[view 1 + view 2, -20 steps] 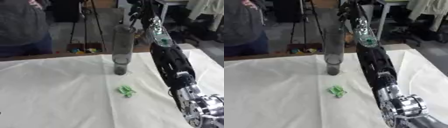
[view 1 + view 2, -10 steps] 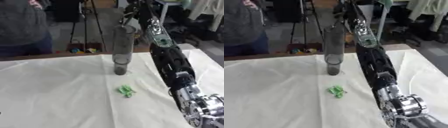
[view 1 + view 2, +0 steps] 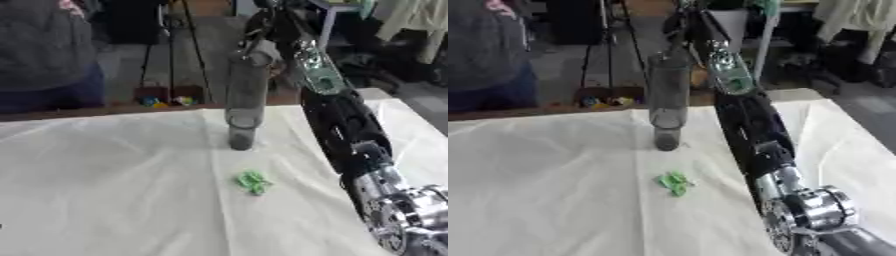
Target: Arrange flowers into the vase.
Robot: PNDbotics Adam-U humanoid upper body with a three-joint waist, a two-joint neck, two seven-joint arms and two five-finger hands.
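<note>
A tall grey glass vase (image 3: 244, 102) stands upright on the white tablecloth (image 3: 114, 190), near the middle of the table's far side. My right arm (image 3: 346, 125) reaches from the lower right up over the table. Its hand (image 3: 267, 27) hangs just above and behind the vase's rim, dark and blurred against the background. I cannot make out anything held in it. A small green sprig (image 3: 253, 182) lies on the cloth in front of the vase. My left hand shows in neither view.
A person in dark clothes (image 3: 44, 55) stands beyond the table's far left edge. Tripod legs (image 3: 188, 45) and small coloured things (image 3: 162, 100) are on the floor behind the vase. The cloth's right edge (image 3: 411, 120) is close to my arm.
My right hand has edged slightly closer to the vase's rim. The vase and the green sprig have not moved.
</note>
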